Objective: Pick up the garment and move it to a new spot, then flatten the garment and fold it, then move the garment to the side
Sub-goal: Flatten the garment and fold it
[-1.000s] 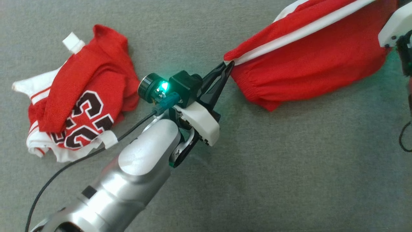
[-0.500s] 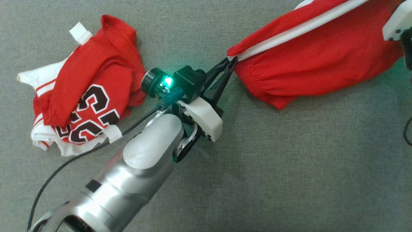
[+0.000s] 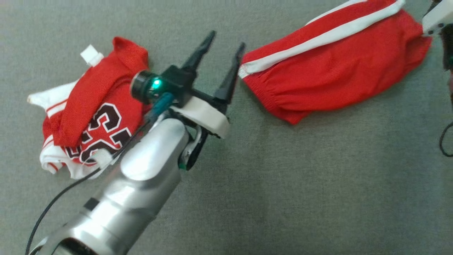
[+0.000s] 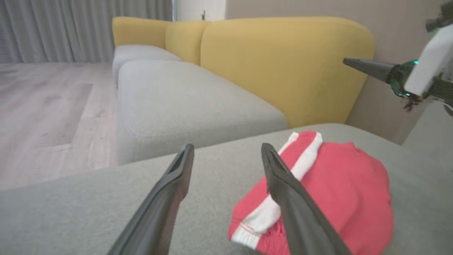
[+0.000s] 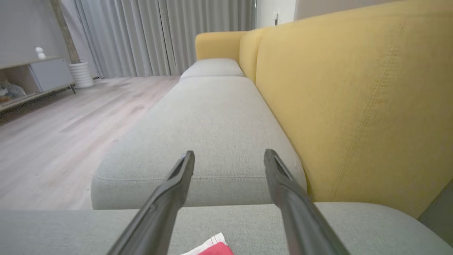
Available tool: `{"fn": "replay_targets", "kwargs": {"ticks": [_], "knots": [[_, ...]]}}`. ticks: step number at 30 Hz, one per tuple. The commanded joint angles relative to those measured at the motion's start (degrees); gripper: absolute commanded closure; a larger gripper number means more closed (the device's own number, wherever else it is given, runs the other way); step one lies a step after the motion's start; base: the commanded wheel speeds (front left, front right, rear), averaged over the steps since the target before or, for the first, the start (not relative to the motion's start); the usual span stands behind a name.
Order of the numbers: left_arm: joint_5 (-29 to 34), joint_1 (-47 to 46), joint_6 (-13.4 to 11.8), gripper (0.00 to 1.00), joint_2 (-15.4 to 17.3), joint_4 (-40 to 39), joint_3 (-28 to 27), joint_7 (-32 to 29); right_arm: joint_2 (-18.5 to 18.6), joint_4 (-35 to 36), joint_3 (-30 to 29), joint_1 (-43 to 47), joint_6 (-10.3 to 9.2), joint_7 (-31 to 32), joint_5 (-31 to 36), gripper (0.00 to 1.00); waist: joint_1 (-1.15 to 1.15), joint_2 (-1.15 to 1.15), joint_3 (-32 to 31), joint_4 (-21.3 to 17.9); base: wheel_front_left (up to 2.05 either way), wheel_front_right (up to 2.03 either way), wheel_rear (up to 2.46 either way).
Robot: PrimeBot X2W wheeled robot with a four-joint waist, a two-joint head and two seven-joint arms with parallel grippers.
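Observation:
Red shorts (image 3: 336, 74) with a white side stripe lie spread on the grey cushion (image 3: 283, 184), at the upper right of the head view. My left gripper (image 3: 227, 39) is open and holds nothing; its right fingertip stands just left of the shorts' waistband corner. The left wrist view has the same open gripper (image 4: 227, 147) above the cushion, with the shorts (image 4: 339, 198) to the right of and under one finger. My right gripper (image 5: 229, 153) is open and empty, with a corner of the shorts (image 5: 216, 248) below it. Its white housing (image 3: 437, 17) sits at the shorts' far right end.
A crumpled red and white jersey (image 3: 95, 113) with dark numerals lies at the left, partly under my left forearm and its black cable (image 3: 53, 202). A yellow sofa backrest (image 4: 283, 67) rises behind the cushion, and wooden floor (image 5: 53, 141) lies beyond its edge.
My left gripper has opened, let go of the shorts' corner and swung left and up. The shorts, stretched towards the right gripper before, now lie slack on the cushion.

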State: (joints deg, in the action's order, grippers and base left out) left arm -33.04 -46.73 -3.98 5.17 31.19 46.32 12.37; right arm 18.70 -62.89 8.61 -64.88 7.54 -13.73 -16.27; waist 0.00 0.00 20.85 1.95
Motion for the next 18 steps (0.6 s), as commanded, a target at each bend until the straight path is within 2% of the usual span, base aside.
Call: {"fn": "replay_targets", "kwargs": {"ticks": [1,6,10,14,18], "knots": [[-0.09,-0.20,-1.02,0.00,1.90,-2.25,-2.76,1.01,0.07,3.11,0.99,1.94,-0.05,-0.83,-1.52,0.00,0.00,0.00,-2.21,-0.99,0.00,0.00,0.00],[0.76,3.94,-5.12,0.00,5.16,-6.61,-7.74,2.46,1.19,13.16,3.87,9.70,-0.05,-1.22,-5.89,0.00,0.00,0.00,-5.98,-2.84,0.00,0.00,0.00],[2.00,9.96,-7.12,0.00,6.98,-11.88,-11.62,2.60,1.97,22.30,3.55,18.08,-0.05,-1.25,-7.55,0.00,0.00,0.00,-8.43,-4.29,0.00,0.00,0.00],[3.73,16.61,-7.51,0.00,7.88,-15.67,-15.02,2.61,1.15,28.63,2.36,27.14,-0.05,-1.26,-7.25,0.00,0.00,0.00,-10.41,-5.48,0.00,0.00,0.00],[5.42,22.40,-7.03,0.00,7.48,-17.42,-17.65,2.62,-1.60,33.00,-0.41,35.66,-0.05,-1.08,-6.96,0.00,0.00,0.00,-12.12,-6.33,0.00,0.00,0.00]]}}
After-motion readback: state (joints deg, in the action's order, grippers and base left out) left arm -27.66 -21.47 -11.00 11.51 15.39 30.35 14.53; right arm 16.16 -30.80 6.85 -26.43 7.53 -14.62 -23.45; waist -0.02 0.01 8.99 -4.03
